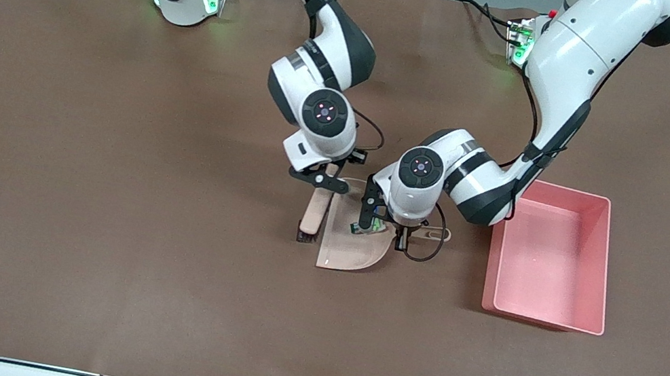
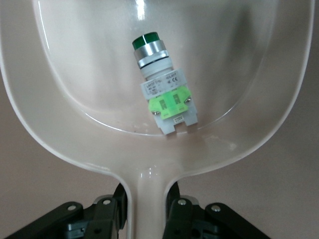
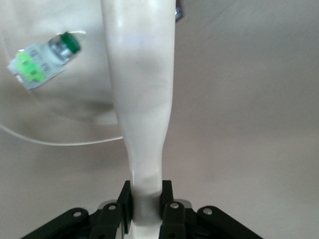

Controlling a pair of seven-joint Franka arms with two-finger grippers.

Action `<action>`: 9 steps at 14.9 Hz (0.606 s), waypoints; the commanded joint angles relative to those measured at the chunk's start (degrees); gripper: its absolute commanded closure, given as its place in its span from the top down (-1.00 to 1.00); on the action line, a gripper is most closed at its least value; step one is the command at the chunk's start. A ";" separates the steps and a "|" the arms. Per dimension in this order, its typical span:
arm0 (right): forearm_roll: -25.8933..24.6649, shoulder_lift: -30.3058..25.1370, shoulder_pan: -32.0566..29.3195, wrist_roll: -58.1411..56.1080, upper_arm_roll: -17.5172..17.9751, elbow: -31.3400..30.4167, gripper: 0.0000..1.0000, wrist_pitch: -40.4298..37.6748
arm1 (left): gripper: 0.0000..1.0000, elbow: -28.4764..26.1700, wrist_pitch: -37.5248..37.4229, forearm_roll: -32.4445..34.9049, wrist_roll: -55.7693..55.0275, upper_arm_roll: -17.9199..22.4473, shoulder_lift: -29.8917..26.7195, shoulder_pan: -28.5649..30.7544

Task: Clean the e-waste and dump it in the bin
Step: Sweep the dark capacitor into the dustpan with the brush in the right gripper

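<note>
We find the silver-white cylindrical part [image 2: 162, 89] lying in the dustpan [image 2: 259, 134], long axis along the handle, green cap away from it. Left hand [image 2: 149, 211] clamps the dustpan handle; right hand [image 3: 147, 209] clamps the brush [image 1: 315, 211]. Bin [image 1: 604, 263] at 3 o'clock of the dustpan.

The silver-white cylindrical part [image 2: 160, 84], green-capped with a bright green band, lies on its side in the beige dustpan [image 2: 60, 89], near where the pan narrows to its handle. A dark sliver [image 3: 178, 11] at the right wrist view's edge may be the blackish-red block. The pink bin [image 1: 604, 263], an upright-walled tub, stands on the bench at the dustpan's three o'clock in the front view.
</note>
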 commanded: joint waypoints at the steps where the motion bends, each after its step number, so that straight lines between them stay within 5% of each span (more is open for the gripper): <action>1: -4.93 -0.52 -3.62 -4.02 0.33 -1.38 -1.00 -0.13 | -0.99 1.53 -0.55 0.12 -1.86 0.12 1.17 -0.76; 3: -11.00 0.54 -5.46 -10.31 0.33 -1.20 -1.00 -0.05 | -0.99 1.53 -0.55 0.03 -1.86 0.12 1.26 -0.76; 9: -14.71 4.14 -6.80 -18.42 0.33 -1.47 -1.00 -0.05 | -0.99 1.53 -0.55 0.03 -1.95 0.12 1.53 -1.11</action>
